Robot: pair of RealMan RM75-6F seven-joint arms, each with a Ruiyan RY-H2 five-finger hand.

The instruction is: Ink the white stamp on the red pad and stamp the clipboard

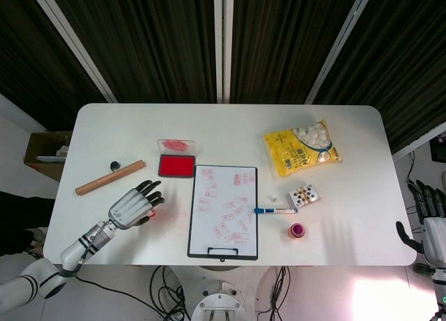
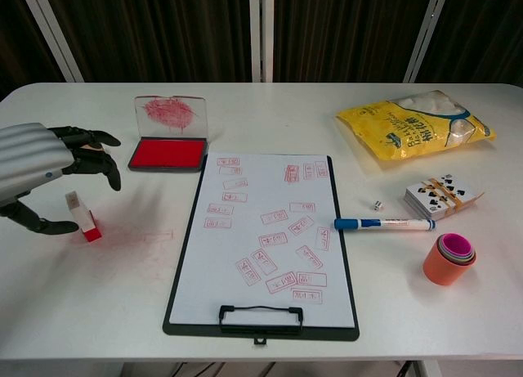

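The left hand (image 2: 41,168) hovers over the white stamp (image 2: 82,215), fingers (image 2: 98,160) spread and empty; grasping, inking on the red pad (image 2: 167,153) and stamping the clipboard (image 2: 265,238) all remain.

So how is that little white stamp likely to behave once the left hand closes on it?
The white stamp stands upright, tall and narrow on its small red base, so an off-centre nudge would probably tip it. It looks small and hard, likely light and stiff. The left hand is far bigger, with fingers apart above it, so a pinch probably suits it better than a full grasp.
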